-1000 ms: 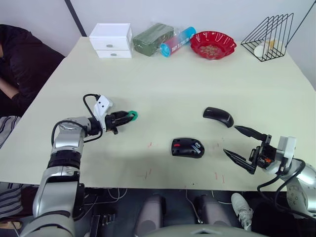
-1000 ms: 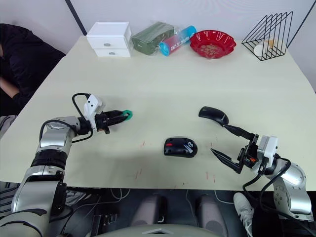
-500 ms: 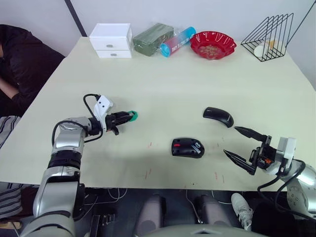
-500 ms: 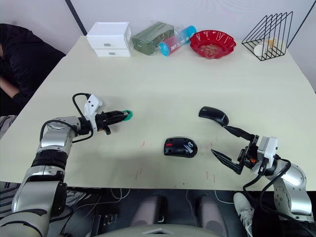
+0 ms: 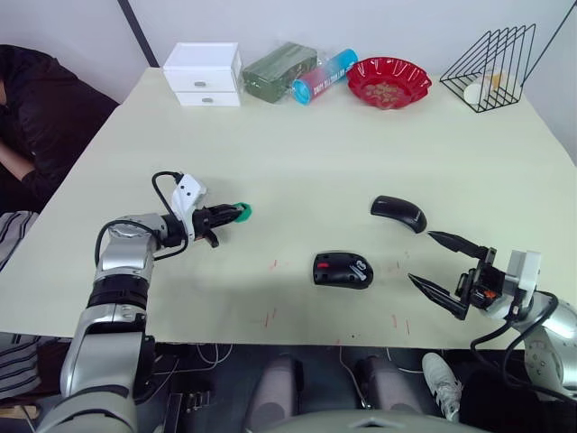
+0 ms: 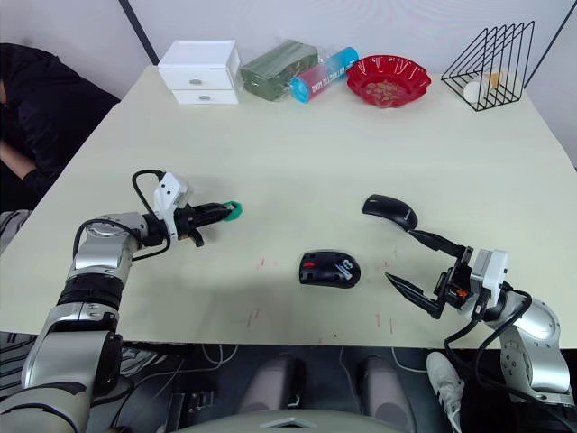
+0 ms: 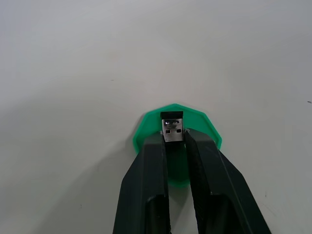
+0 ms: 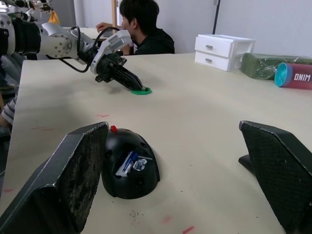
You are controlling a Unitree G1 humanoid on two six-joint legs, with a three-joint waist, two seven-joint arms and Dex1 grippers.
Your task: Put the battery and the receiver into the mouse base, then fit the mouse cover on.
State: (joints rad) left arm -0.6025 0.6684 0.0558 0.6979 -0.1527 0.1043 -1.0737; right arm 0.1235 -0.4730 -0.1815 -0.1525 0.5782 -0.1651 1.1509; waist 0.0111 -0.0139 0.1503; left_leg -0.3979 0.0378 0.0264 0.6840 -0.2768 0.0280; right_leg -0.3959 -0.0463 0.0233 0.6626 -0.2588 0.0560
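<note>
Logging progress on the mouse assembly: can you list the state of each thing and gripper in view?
left gripper: shut on the receiver, over the green disc
right gripper: open, empty
mouse base: uncovered, flat on the table
battery: already lying inside the base
mouse cover: off, lying apart on the table beyond the base
white drawer box: drawers closed
</note>
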